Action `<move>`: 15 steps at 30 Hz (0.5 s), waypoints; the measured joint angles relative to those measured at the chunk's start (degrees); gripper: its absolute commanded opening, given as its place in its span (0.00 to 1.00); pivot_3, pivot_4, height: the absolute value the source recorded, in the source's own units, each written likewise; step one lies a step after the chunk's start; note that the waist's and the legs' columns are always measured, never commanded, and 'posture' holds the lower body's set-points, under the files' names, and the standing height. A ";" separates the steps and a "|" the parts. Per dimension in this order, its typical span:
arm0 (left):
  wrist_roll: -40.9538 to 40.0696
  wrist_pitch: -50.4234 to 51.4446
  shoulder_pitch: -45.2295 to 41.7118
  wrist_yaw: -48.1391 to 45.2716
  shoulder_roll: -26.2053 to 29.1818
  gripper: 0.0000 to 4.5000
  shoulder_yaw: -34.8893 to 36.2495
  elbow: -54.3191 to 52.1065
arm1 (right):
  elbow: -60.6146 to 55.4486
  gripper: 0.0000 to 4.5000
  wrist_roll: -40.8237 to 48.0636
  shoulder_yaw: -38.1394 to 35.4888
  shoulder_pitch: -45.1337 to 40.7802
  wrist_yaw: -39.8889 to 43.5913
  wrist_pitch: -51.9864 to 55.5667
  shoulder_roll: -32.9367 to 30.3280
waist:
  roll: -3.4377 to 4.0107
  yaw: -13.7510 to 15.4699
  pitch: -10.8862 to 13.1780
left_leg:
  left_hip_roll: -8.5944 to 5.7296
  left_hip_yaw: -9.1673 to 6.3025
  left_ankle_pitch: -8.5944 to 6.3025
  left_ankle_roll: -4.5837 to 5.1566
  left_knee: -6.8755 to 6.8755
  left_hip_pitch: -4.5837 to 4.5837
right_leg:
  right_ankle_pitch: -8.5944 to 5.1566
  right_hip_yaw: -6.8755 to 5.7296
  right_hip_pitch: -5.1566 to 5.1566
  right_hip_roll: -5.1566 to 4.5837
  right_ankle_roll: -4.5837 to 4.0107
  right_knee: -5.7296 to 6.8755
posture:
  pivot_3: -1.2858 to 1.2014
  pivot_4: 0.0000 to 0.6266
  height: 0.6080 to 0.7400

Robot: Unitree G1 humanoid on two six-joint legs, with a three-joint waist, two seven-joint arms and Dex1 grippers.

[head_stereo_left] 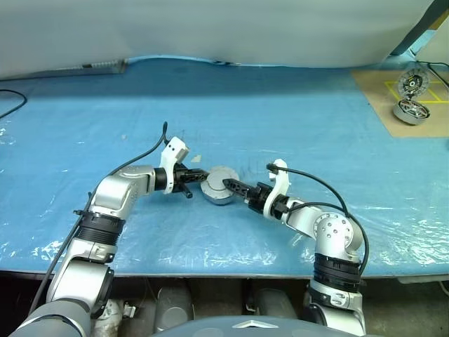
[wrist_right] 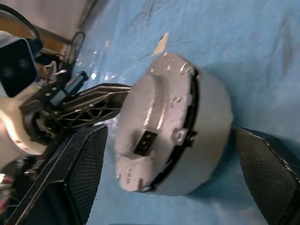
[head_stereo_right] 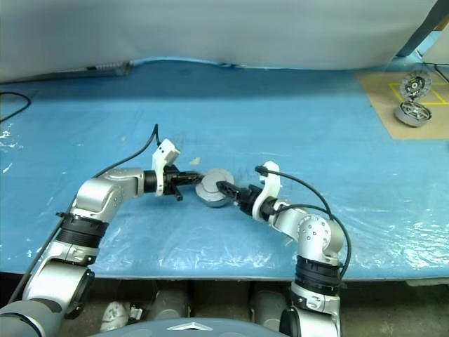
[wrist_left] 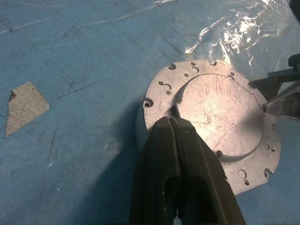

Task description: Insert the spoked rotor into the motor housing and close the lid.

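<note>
The left gripper [wrist_left: 174,123] had its two black fingers pressed together, their tips resting on the lid [wrist_left: 216,117] near the edge of its raised round centre. The right gripper [wrist_right: 171,168] stood with fingers spread wide, one mesh-faced pad [wrist_right: 91,161] on each side of the motor housing [wrist_right: 208,122], neither pad visibly touching it. The housing sat at the centre of the head views, between the two grippers, on the blue plastic-covered table [head_stereo_left: 280,112]. The lid lay shut on it, with a thin dark seam at the joint; it was plain scratched grey metal with small holes around the border. A torn patch [wrist_left: 23,105] in the blue cover lay just beside the housing. At the upper right, on a brown board [head_stereo_left: 393,95], well apart, stood two other round metal parts [head_stereo_left: 412,98].
</note>
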 measured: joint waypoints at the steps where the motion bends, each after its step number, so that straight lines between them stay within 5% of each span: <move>1: 0.00 -0.06 0.03 0.02 0.00 0.00 -0.02 0.00 | 0.62 0.96 1.13 -1.19 -0.46 -0.57 1.36 0.41 | 0.00 0.00 0.00 | -0.03 0.00 0.00 0.00 0.00 -0.01 | 0.00 0.01 -0.01 -0.04 0.00 0.00 | 0.52 0.24 1.00; 11: 0.12 -0.03 0.73 0.38 0.39 0.00 -0.02 -0.65 | 4.15 0.25 12.18 -9.87 -0.90 -6.13 8.80 -0.04 | 0.05 0.11 0.00 | -0.09 0.00 0.00 -0.01 -0.06 -0.02 | -0.01 0.00 -0.04 -0.07 0.05 -0.01 | 0.52 0.24 1.00; 15: -0.06 0.01 0.90 0.34 0.39 0.00 -0.02 -0.85 | 4.15 0.25 14.33 -10.29 -0.69 -8.11 9.44 -0.08 | 0.05 0.15 0.00 | -0.13 0.00 0.00 -0.01 -0.07 -0.03 | -0.03 0.00 -0.05 -0.11 0.08 -0.02 | 0.52 0.24 1.00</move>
